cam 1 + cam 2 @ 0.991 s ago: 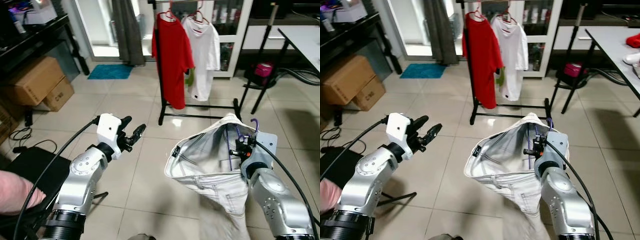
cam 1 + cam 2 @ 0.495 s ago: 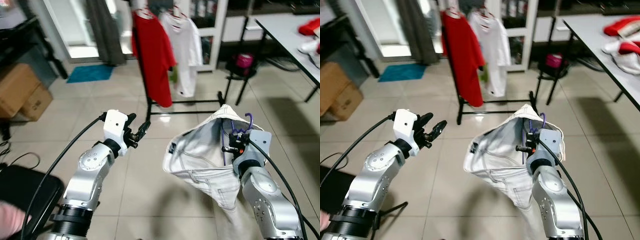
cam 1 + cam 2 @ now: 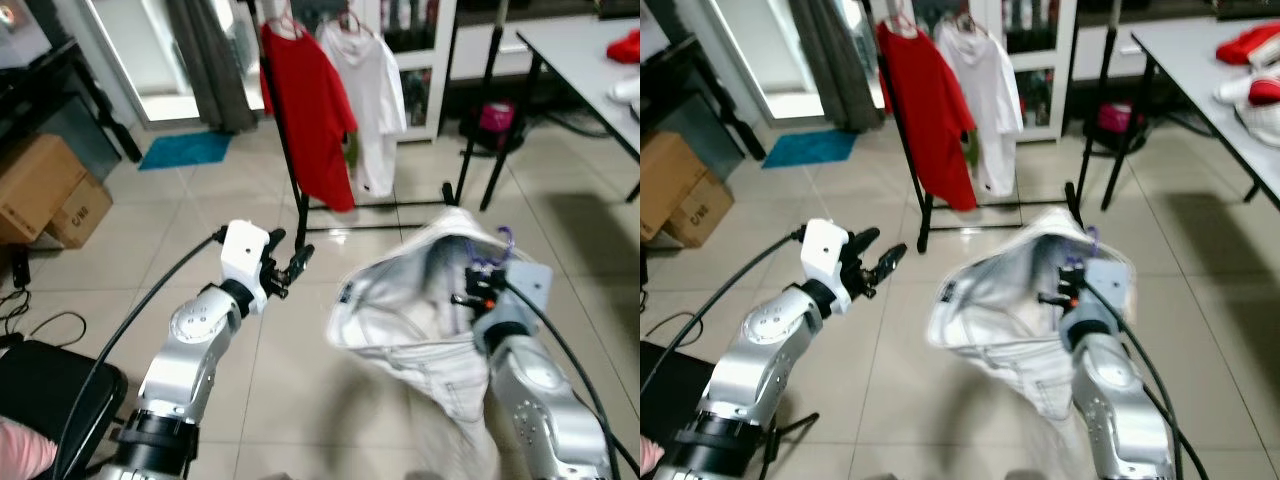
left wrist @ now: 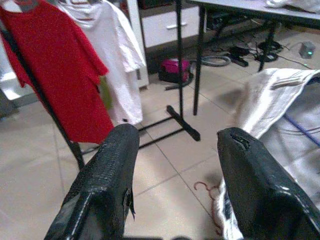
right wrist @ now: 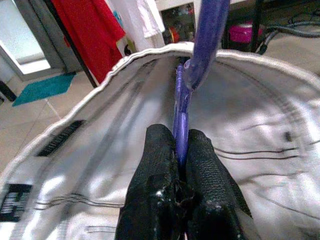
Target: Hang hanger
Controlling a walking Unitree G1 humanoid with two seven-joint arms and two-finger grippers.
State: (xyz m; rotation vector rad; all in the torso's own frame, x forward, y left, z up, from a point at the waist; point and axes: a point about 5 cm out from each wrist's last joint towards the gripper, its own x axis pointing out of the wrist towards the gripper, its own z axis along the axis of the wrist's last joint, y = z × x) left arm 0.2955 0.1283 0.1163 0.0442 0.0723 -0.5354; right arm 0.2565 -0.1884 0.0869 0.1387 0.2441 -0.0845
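Right gripper [image 5: 177,150] lower right of frame, fingers clamped on purple hanger [image 5: 200,55]; white pants [image 3: 400,320] draped on hanger, waistband gaping toward camera. Left gripper [image 3: 285,270] centre left, raised, fingers [image 4: 105,175] spread, holding nothing. Rack [image 3: 290,150] upper centre on tiled floor, red shirt [image 3: 305,100] and white shirt [image 3: 375,100] hanging side by side. Boxes [image 3: 45,190] far left. Table [image 3: 590,70] upper right.

Bare tiled floor [image 3: 250,240] ahead up to the clothes rack [image 3: 290,150], red shirt [image 3: 310,110] and white shirt [image 3: 375,100] on the left part of its rail.
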